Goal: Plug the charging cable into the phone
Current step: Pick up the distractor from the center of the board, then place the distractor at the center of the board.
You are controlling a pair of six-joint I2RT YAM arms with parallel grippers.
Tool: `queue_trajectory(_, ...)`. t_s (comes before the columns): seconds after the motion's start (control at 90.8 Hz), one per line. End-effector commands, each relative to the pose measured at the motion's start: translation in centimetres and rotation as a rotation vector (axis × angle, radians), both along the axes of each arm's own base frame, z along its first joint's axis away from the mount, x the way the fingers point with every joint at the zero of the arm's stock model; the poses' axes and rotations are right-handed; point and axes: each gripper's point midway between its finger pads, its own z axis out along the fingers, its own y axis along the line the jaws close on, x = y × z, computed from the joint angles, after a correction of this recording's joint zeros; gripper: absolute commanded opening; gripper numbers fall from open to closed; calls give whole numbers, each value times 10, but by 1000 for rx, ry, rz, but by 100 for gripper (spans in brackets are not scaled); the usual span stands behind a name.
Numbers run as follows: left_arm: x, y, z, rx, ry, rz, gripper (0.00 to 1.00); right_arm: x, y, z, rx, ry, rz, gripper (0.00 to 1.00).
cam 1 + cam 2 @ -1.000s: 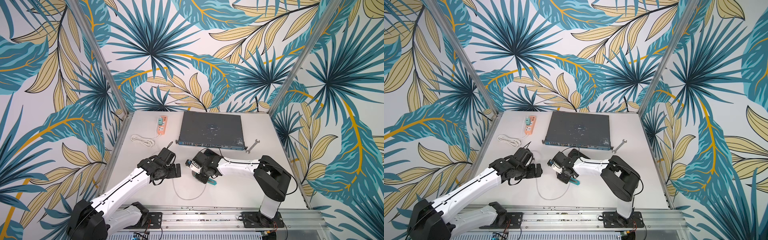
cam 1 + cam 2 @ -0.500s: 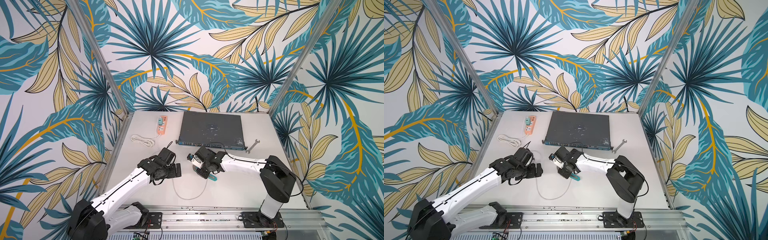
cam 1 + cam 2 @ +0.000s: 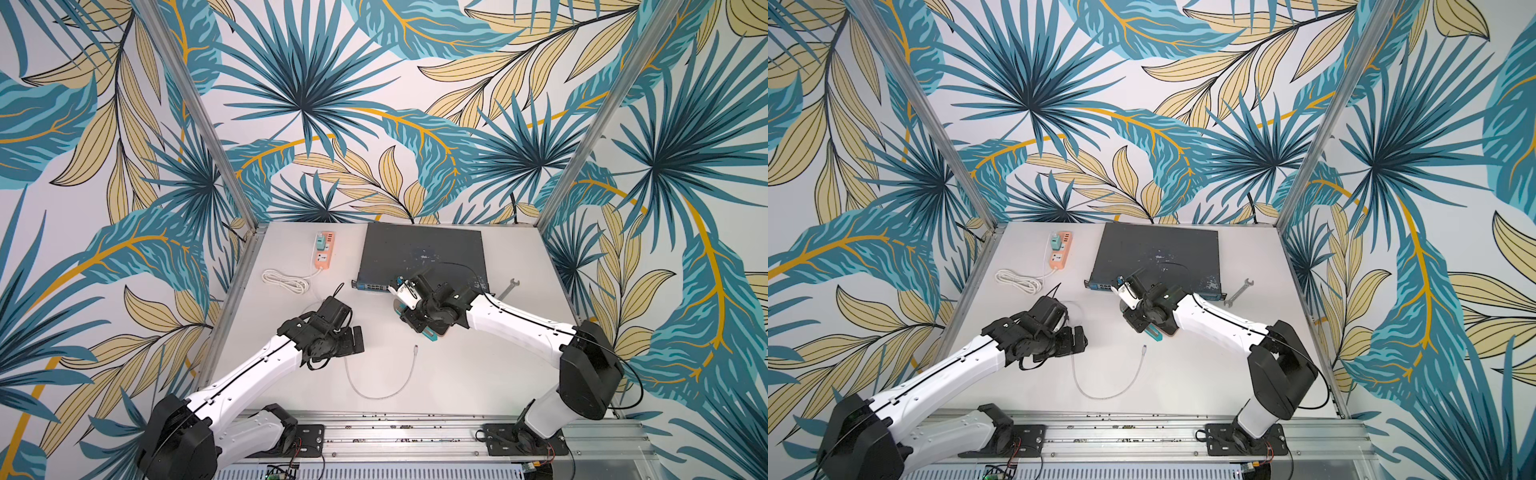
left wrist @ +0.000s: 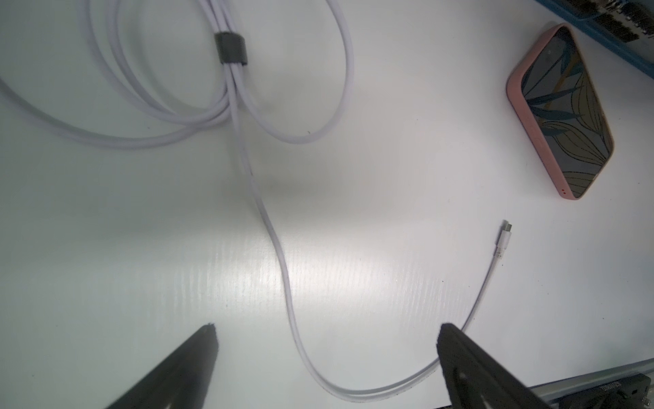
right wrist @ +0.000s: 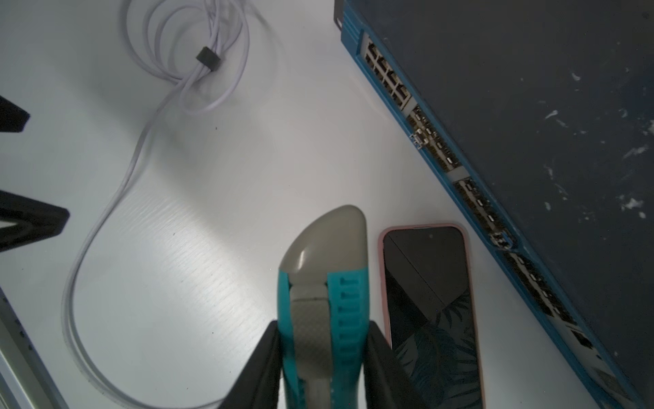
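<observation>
Your left gripper [image 4: 327,340] hangs with its jaws spread as wide as they go and grips nothing. The charging cable [image 4: 279,255] runs beneath that gap in the lower middle of the left wrist view. Its connector tip [image 4: 504,240] lies loose on the table [image 4: 141,230] right of centre, aimed roughly at the phone [image 4: 562,117] in the upper right but well apart from it. Your right gripper [image 5: 323,329] is partly closed on a teal-and-grey tool [image 5: 329,269], lower middle of the right wrist view, just beside the phone's long edge. The phone lies flat, close along the front of the network switch [image 5: 531,141]. With that hand busy, nothing is free to brace the phone, so a one-armed push would likely skid it toward the switch instead of seating the plug. Swing the right arm carelessly and the tool's nose could knock or scratch the screen. Close the left jaws where they are and you catch only air, above the cable; grip it far from the tip and the limp end would droop and be hard to aim. The loops bound by the dark tie [image 4: 230,47], upper left, may drag and pull the tip off line. The port itself shows in no view, so check which end you are aiming for.
</observation>
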Motion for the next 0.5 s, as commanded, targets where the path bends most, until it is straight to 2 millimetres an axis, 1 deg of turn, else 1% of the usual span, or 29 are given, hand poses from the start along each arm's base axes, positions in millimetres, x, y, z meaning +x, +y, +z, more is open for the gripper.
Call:
queue_trajectory(0.0, 4, -3, 1, -20, -4, 9, 100, 6, -9, 20, 43, 10, -64, 29)
queue_trajectory(0.165, 5, -6, 2, -29, 0, 9, 100, 22, -23, 34, 79, -2, -143, 29)
queue_trajectory(0.253, 6, -7, 4, -32, 0, 8, 100, 24, -25, 39, 103, 2, -168, 29)
queue_trajectory(0.297, 7, -8, 5, -38, -2, 5, 100, 34, -35, 41, 112, 1, -210, 29)
queue_trajectory(0.485, 11, -18, 11, -91, -19, -3, 100, 48, -45, 51, 136, 3, -267, 29)
